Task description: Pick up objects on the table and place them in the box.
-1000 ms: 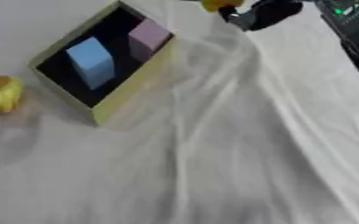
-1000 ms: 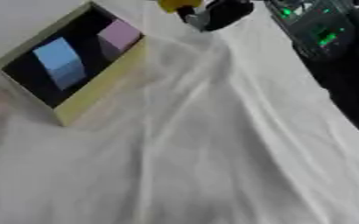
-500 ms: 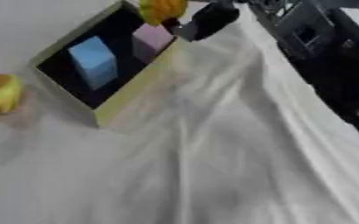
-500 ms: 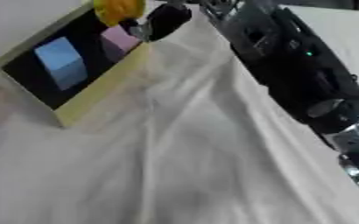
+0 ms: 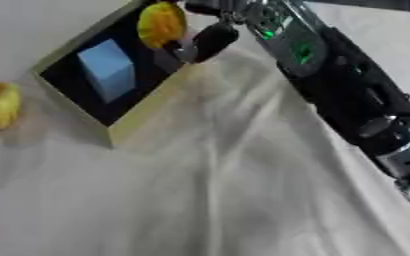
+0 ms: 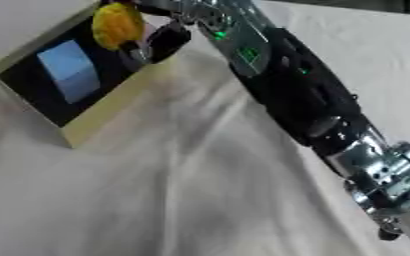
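Left eye view: right robot hand (image 5: 204,40) grips yellow object (image 5: 161,23) over box (image 5: 143,112).

Both head-camera eyes look steeply down from close above the wrinkled white tablecloth (image 5: 200,200), sharing the pale-walled, dark-lined open box (image 5: 143,117) at upper left.
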`<move>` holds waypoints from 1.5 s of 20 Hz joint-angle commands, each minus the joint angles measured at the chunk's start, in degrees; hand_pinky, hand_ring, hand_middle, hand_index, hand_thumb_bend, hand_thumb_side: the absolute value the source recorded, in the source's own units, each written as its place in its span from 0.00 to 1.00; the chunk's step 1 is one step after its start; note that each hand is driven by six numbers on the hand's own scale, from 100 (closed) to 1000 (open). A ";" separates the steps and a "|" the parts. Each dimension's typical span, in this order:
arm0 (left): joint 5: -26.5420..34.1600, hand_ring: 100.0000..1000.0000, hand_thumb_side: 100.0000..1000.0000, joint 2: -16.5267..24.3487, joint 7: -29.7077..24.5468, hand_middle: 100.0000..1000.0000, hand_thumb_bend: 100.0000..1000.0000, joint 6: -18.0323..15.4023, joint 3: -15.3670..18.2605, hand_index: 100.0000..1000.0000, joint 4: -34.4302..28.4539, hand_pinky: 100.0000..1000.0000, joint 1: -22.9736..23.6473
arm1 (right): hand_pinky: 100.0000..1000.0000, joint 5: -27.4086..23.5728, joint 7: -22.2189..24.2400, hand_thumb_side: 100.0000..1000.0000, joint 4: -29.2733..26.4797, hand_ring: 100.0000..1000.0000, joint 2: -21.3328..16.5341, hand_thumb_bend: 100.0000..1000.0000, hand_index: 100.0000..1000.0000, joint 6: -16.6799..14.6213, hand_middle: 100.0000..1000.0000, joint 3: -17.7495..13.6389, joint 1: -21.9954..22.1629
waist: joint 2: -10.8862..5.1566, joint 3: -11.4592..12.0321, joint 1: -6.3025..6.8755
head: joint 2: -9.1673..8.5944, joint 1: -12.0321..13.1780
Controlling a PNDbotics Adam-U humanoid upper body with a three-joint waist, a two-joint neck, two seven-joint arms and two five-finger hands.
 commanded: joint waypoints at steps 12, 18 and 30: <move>0.39 0.67 0.61 0.54 -0.27 0.64 0.00 0.05 0.00 0.77 -0.90 0.61 -0.58 | 0.94 4.56 3.12 0.28 0.01 0.92 -0.82 0.26 0.95 -7.06 0.83 -1.96 -1.22 | -1.89 0.13 0.00 | -0.24 -0.13; 0.49 0.67 0.61 0.47 -0.39 0.64 0.00 0.15 -0.05 0.77 -0.90 0.61 -0.44 | 0.94 4.50 2.36 0.25 -0.01 0.92 -0.75 0.27 0.96 -7.02 0.84 -2.06 -1.15 | -2.20 -0.11 0.15 | -0.05 -0.11; -0.55 0.68 0.60 3.16 1.19 0.65 0.00 0.64 0.92 0.78 -0.90 0.62 2.46 | 0.92 -27.24 -10.39 0.43 -22.38 0.85 -12.36 0.00 0.88 4.52 0.75 -6.54 4.45 | -5.22 -3.56 1.21 | 2.35 4.01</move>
